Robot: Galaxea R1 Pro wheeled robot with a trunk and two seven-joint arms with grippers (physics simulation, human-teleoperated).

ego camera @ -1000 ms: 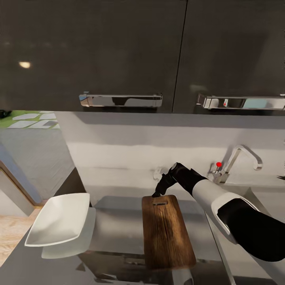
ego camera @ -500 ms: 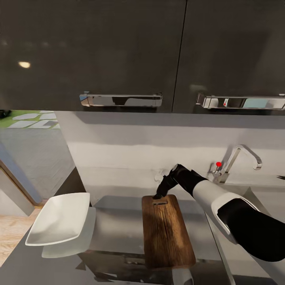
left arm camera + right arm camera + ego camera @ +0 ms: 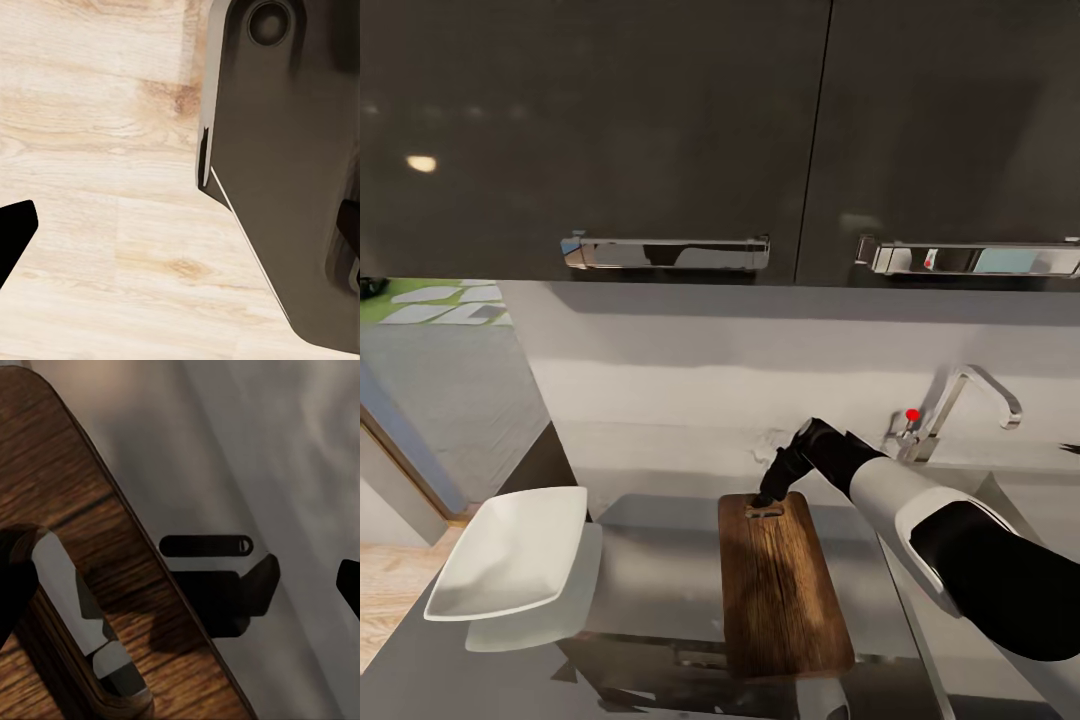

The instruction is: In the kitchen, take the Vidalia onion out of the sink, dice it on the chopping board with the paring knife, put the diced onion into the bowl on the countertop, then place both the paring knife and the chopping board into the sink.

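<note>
The brown chopping board [image 3: 780,590] lies lengthwise on the grey countertop [image 3: 660,570], its handle slot at the far end. My right gripper [image 3: 764,494] hovers at that far end, open. In the right wrist view the board [image 3: 67,495] shows its slot and rounded edge; the right gripper [image 3: 184,585] straddles that edge, one finger over the slot and the other over bare countertop [image 3: 262,450]. The white bowl [image 3: 510,555] sits left of the board. The sink's chrome tap [image 3: 970,395] rises at the right. The onion and paring knife are out of view. My left gripper [image 3: 184,232] hangs open over wooden floor.
Dark wall cabinets [image 3: 660,130] with chrome handles hang low over the counter. A tiny red knob [image 3: 912,415] sits at the tap's base. The countertop's left end drops to pale wood floor [image 3: 385,590]. A dark panel [image 3: 292,172] stands beside my left gripper.
My right gripper has shifted slightly right and nearer along the board's far end, onto the handle slot. The board and bowl have not moved.
</note>
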